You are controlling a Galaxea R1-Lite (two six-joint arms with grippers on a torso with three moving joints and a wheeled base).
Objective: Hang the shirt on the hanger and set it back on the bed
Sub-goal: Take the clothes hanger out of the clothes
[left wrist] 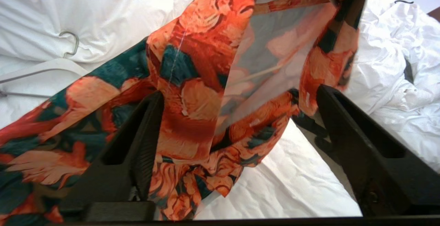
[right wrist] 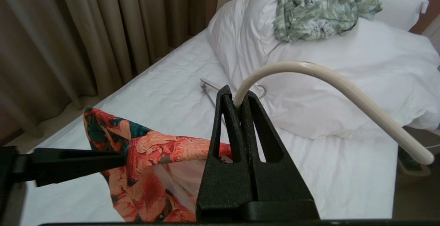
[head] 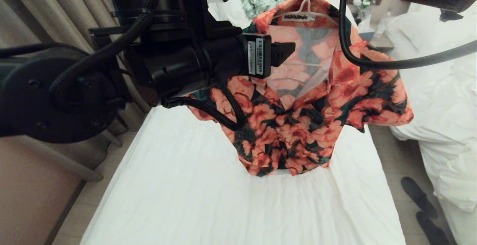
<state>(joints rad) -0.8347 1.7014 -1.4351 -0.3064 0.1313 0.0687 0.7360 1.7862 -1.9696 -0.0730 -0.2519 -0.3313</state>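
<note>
Floral shirt on its hanger, held up over the bed

The bed (head: 193, 200) lies under the shirt (head: 305, 125), which hangs on the hanger (right wrist: 330, 81) with its hem resting on the sheet. The left hand (left wrist: 237, 116) stands spread wide, a front panel of the shirt between its fingers. The right hand (right wrist: 237, 105) is pressed together, pinching the hanger's hook.

From my remote seat, the shirt (head: 298, 118) hung on the hanger (head: 306, 8) above the bed (head: 186, 192), a patterned garment (right wrist: 319, 9) lay on the pillow (right wrist: 343, 81) behind the shirt, a second hanger (left wrist: 41, 67) lay on the bed before the pillow, another bed (head: 443, 99) stood right of the shirt.
</note>
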